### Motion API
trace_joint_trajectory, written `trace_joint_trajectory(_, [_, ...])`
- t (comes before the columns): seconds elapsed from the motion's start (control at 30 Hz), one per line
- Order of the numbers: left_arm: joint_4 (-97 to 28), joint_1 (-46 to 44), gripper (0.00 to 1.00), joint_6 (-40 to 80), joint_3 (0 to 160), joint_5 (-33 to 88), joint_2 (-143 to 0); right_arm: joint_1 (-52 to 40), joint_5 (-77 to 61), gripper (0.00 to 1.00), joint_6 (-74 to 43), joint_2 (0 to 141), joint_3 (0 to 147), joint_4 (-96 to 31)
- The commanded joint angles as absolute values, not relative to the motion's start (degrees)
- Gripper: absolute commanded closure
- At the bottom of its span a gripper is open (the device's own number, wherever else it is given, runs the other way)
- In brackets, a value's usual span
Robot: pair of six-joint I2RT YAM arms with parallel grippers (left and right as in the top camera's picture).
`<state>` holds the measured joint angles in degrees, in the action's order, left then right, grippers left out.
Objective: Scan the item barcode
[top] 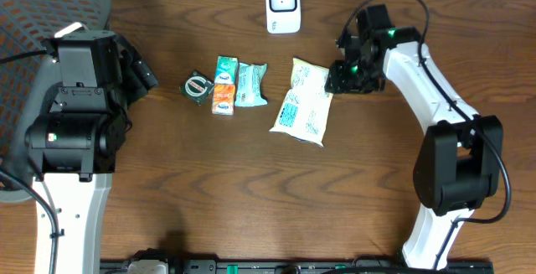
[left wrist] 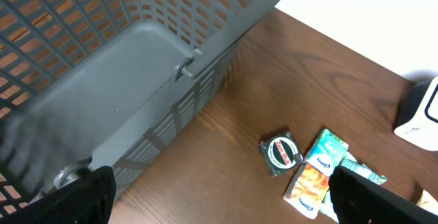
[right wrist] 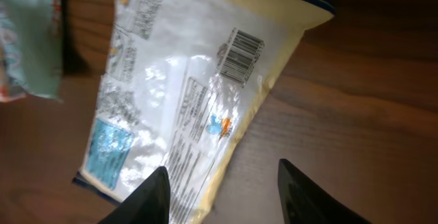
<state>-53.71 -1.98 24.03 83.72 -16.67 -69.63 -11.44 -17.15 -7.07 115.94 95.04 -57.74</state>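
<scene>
A pale yellow snack bag (top: 303, 102) lies flat on the wooden desk (top: 251, 190), right of centre, printed side up. Its barcode (right wrist: 239, 55) faces the right wrist camera near one corner. The right tool (right wrist: 222, 169) hangs low over the bag's right edge with its jaws parted and nothing clamped. One finger (right wrist: 152, 195) is above the wrapper and the other above bare wood.

To the bag's left, three smaller items sit in a tight row. They are a teal packet (top: 250, 84), an orange-and-teal packet (top: 224, 85) and a small round-faced packet (top: 198, 87). A white scanner (top: 283, 6) stands at the far edge of the desk, well apart from the bag.

On the left side, the left tool (left wrist: 219, 183) is spread wide and empty. It is poised beside a grey mesh basket (left wrist: 137, 59) that sits at the corner of the desk.
</scene>
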Motion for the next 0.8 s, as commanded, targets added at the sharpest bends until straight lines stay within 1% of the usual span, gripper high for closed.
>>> trace_joint_trajectory(0.0, [-53.78,-1.78,0.02,24.32,84.47,-17.23,-69.21,-13.5,-21.8,0.59,-6.09,114.52,96.6,-59.24])
trace_joint_trajectory(0.07, [-53.78,-1.78,0.02,24.32,84.47,-17.23,-69.21,-16.36,-25.5,0.68,-6.11,114.65,95.96,-58.52])
trace_joint_trajectory(0.2, [-53.78,-1.78,0.02,24.32,84.47,-17.23,-69.21,-22.31,-22.15,0.69,-8.29,114.76,94.15,-54.04])
trace_joint_trajectory(0.23, [-53.78,-1.78,0.02,24.32,84.47,-17.23,-69.21,-24.95,-18.33,0.69,-12.08,114.78,92.58,-51.66])
trace_joint_trajectory(0.33, [-53.78,-1.78,0.03,24.32,84.47,-17.23,-69.21,-28.99,-10.87,0.7,-17.89,114.78,89.47,-48.8])
trace_joint_trajectory(0.43, [-53.78,-1.78,0.02,24.32,84.47,-17.23,-69.21,-32.12,-8.91,0.7,-21.47,114.78,86.04,-45.74])
trace_joint_trajectory(0.53, [-53.78,-1.78,0.02,24.32,84.47,-17.23,-69.21,-33.32,-8.58,0.69,-21.71,114.78,84.03,-43.92])
trace_joint_trajectory(0.6, [-53.78,-1.78,0.02,24.32,84.47,-17.23,-69.21,-33.43,-4.51,0.69,-23.59,114.78,83.31,-44.73])
trace_joint_trajectory(0.77, [-53.78,-1.78,0.02,24.32,84.47,-17.23,-69.21,-30.89,12.16,0.67,-31.35,114.76,83.29,-53.52])
